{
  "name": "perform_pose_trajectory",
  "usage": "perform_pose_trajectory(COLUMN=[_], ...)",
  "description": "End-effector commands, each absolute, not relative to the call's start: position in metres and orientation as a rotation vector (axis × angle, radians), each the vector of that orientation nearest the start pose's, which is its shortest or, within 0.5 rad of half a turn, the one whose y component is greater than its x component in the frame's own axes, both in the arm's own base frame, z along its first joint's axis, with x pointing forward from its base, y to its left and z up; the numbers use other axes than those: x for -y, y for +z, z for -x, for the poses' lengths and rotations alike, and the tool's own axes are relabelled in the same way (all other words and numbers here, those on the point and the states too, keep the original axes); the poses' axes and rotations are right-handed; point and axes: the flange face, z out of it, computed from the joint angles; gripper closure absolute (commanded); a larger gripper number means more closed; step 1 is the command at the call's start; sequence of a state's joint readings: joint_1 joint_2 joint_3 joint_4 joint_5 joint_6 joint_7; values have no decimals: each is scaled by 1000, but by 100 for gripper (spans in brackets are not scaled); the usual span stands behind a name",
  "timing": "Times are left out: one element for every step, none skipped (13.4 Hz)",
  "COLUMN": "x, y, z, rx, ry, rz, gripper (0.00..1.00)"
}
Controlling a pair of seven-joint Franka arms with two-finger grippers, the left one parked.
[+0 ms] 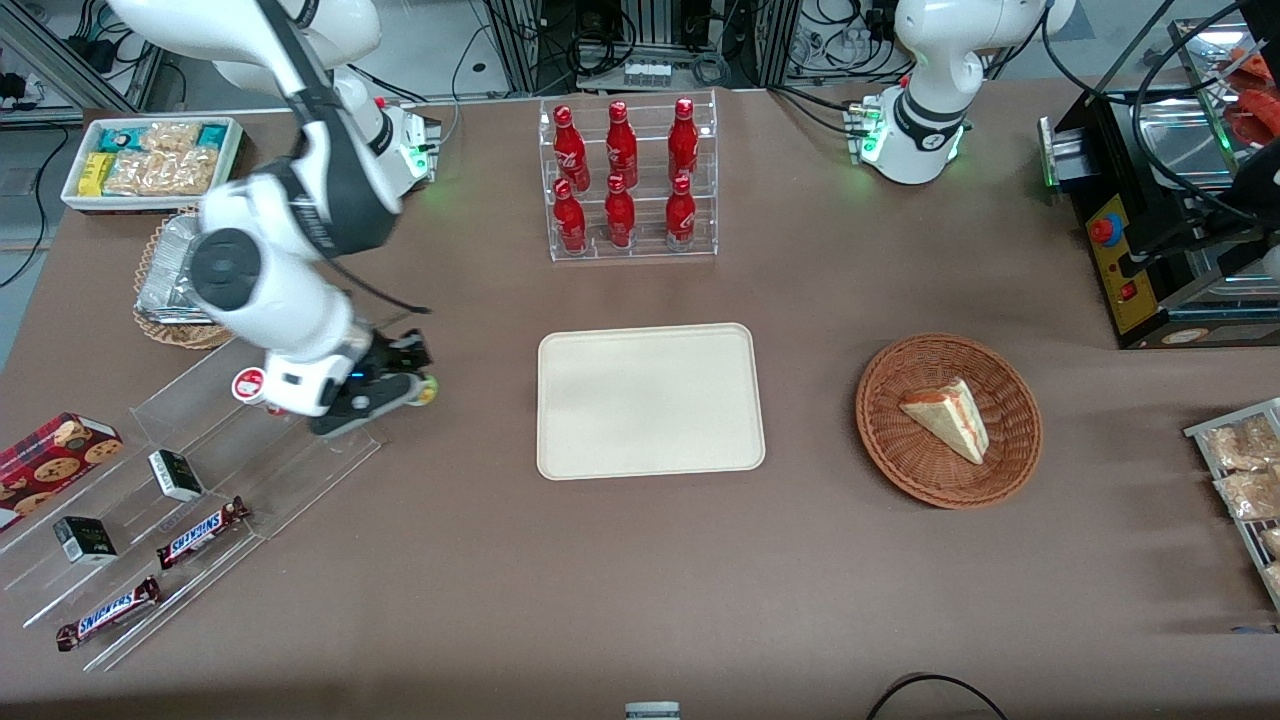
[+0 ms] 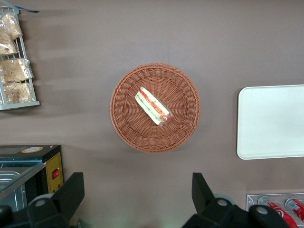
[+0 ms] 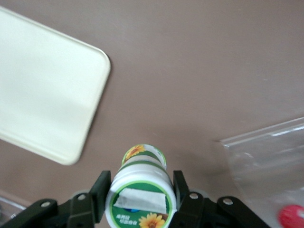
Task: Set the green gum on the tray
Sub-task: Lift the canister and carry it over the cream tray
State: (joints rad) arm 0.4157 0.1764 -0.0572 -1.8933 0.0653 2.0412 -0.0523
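Hand [image 3: 140, 199] clamped on green gum [image 3: 140, 190], tray [image 1: 650, 400] well apart; smooth round bottle may slip mid-carry.

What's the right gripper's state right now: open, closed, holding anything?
Right gripper: closed on the green gum, held above the table beside the clear acrylic rack, not yet over the tray.

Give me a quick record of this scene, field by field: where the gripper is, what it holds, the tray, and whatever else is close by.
gripper: above the table beside the clear acrylic rack, toward the working arm's end of the table
holding: green gum, clamped between both fingers
tray: mid-table, nothing on it
gum on tray: not yet
also on rack: red-lidded bottle
basket: holds a sandwich wedge
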Motion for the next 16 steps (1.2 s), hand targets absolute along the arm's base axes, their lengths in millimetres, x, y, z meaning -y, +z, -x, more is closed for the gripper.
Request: perform_pose_trajectory(x=[-277,-299,-321,-347,-368,-389,-407,-423,-438,-454,-468,-480,-487,-491,-497,-504], y=[390,381,374,369,362,352,343,334,325,313,302,295,288,283,277,272], z=[-568,-567,-567,-565,-563,-559,-555,-549,-546,-539,-533,-530,-529,-529,-525,-520], rx=[437,386,344,303,257,219,186,170,147,138,116,89,57,28,16,27], ry=[30,17,10,5,3,9,12,19,22,28,31,18,-6,-29,-37,-38], rz=[3062,3067,3073,3079,3086,3095,3102,3109,3115,3123,3133,3133,3126,3115,3112,3114], gripper=[100,100,100,100,100,100,100,100,100,100,100,100,100,100,100,100])
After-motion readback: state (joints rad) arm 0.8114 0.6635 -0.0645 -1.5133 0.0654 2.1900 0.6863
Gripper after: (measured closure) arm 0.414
